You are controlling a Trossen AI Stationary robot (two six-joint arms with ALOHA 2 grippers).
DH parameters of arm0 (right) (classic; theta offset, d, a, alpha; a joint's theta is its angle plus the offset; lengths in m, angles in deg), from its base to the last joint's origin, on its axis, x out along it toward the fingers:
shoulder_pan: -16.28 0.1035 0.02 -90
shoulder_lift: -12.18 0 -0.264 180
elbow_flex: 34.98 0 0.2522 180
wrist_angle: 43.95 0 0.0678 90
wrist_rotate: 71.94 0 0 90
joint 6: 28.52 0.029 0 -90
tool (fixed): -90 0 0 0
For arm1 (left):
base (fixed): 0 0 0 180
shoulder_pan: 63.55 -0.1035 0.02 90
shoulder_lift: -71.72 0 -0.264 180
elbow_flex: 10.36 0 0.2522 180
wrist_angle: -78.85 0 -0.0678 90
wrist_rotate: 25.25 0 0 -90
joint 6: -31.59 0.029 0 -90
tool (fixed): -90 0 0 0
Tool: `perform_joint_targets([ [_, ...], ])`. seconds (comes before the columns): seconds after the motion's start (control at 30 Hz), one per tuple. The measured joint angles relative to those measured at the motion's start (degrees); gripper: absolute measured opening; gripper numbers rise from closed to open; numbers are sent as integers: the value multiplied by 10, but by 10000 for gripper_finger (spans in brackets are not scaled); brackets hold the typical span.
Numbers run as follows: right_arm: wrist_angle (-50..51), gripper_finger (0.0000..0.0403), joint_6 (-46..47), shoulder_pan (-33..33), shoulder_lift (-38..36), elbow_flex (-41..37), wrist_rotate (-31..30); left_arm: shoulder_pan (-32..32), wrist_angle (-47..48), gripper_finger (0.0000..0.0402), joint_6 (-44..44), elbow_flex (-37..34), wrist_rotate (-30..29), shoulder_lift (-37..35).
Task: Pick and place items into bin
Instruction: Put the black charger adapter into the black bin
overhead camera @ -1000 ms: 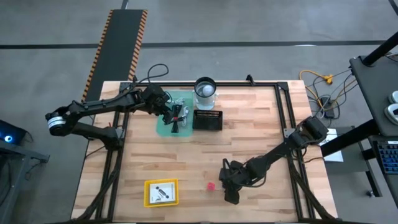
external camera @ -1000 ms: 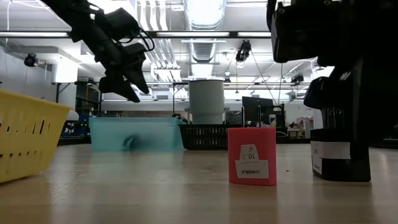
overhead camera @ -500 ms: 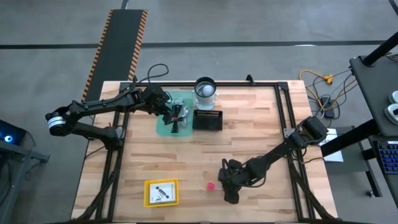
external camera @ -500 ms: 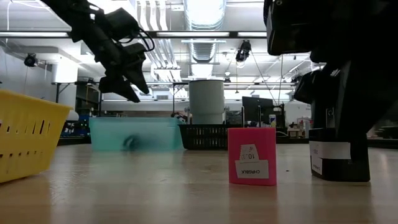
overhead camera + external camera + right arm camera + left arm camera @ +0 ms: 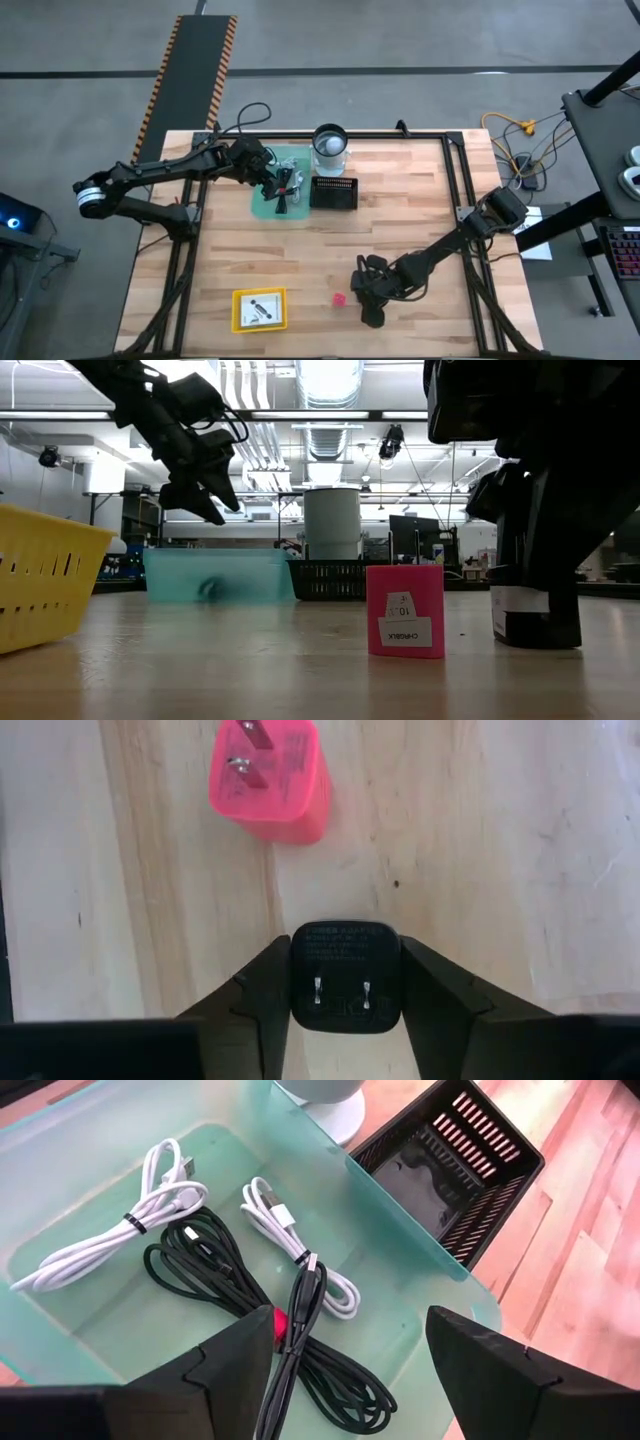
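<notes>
The right gripper [image 5: 343, 982] pinches a black plug [image 5: 343, 976] low on the table's near side, prongs up. Just beside stands a pink plug [image 5: 268, 782], prongs up too. The left gripper [image 5: 345, 1350] hangs wide over cables [image 5: 250, 1290] in the teal bin [image 5: 420, 1240].

Table layout, seen from above: tray [image 5: 262, 205] at rear left, holding coiled cables [image 5: 250, 1280]. Slotted basket [image 5: 334, 192] just right of the tray; cylindrical canister [image 5: 330, 146] behind the basket. Basket [image 5: 259, 309] at front left. Plug adapter [image 5: 339, 298] at front centre, prongs up; second adapter [image 5: 345, 975] just right of it (between the right gripper [image 5: 345, 995] fingers).
</notes>
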Motion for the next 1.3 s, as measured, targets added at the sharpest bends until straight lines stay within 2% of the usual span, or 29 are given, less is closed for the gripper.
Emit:
perform_joint_targets([
  [0.17, 2, 135, 20, -2, -2, 0, -11, 0, 0, 245, 3, 0, 0, 0],
  [0.37, 4, 135, 32, -20, -29, 5, -85, 0, 0, 245, 2, 0, 0, 0],
  [0.5, 5, 135, 28, -57, -52, 0, -95, 0, 0, 245, 1, 0, 0, 0],
  [0.63, -1, 135, -27, -104, -78, -5, -102, 0, 0, 245, 1, 0, 0, 0],
  [1.03, -68, 135, -224, -280, -113, -8, -91, 0, 0, 245, -3, 0, 0, 0],
  [1.3, -69, 135, -242, -398, -105, -10, -4, 0, 0, 245, -3, 0, 0, 0],
])
